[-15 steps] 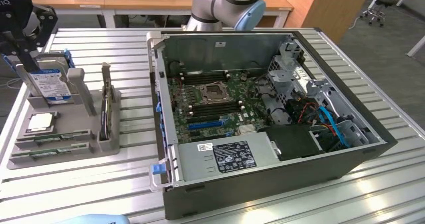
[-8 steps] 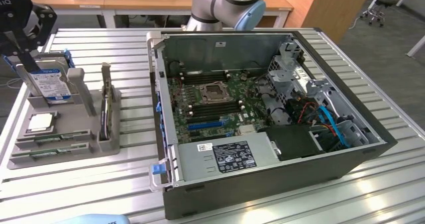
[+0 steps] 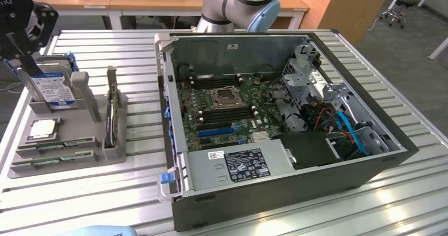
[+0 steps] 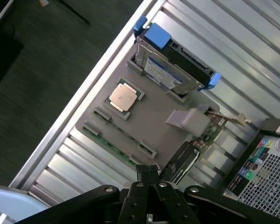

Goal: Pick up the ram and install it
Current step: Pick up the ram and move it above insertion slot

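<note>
Observed: the end effector (image 4: 147,173) has its fingers drawn fully together with nothing between them. In the exterior view it hangs over the far end of the grey parts tray (image 4: 149,116), at that view's left, raised clear of the parts. Two ram sticks lie in the tray's parallel slots at its near end in the exterior view: the first ram stick (image 3: 57,146) next to the square processor chip (image 3: 43,127), the second ram stick (image 3: 43,162) just beside it along the tray's outer edge. Both are seated in their slots and untouched. The hard drive (image 3: 54,92) with the blue label stands on edge at the tray's far end. An expansion card (image 3: 112,113) stands upright along the tray side nearest the computer case (image 3: 280,186). The case lies open on the slatted metal surface (image 3: 413,204) beside the tray, its motherboard (image 3: 242,123) exposed. The processor socket (image 3: 225,97) sits mid-board, flanked by long black slots (image 3: 222,114)
</note>
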{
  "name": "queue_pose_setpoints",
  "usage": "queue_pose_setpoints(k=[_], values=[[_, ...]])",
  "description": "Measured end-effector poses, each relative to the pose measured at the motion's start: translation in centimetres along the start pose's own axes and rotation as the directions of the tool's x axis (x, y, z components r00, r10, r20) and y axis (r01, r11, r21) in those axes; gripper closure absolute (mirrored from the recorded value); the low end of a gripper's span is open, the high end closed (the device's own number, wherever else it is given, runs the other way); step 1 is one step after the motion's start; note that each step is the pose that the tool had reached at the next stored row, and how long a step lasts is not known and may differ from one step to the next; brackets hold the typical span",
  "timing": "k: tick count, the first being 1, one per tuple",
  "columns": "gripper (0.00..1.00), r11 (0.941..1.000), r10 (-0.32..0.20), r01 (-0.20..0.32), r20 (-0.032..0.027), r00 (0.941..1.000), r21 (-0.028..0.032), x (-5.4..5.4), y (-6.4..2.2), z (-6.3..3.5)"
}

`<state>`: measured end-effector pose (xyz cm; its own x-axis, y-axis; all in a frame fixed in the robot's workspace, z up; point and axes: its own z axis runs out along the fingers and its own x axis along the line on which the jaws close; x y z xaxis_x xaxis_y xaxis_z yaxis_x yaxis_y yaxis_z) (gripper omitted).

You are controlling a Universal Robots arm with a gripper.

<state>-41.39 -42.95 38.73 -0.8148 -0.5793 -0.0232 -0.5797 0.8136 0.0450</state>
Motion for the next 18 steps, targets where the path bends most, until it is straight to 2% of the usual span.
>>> queue_pose_setpoints(k=[5, 9, 14, 18], values=[[0.90, 0.9960, -0.090, 0.090, -0.0038, 0.9960, -0.0023, 0.00, 0.00, 0.03], [0.90, 0.9868, -0.162, 0.162, -0.0069, 0.9868, -0.0043, 0.00, 0.00, 0.05], [0.90, 0.9679, -0.251, 0.251, -0.0104, 0.9678, -0.0072, 0.00, 0.00, 0.08], [0.90, 0.9473, -0.320, 0.320, -0.0131, 0.9472, -0.0098, 0.00, -0.01, 0.10]])
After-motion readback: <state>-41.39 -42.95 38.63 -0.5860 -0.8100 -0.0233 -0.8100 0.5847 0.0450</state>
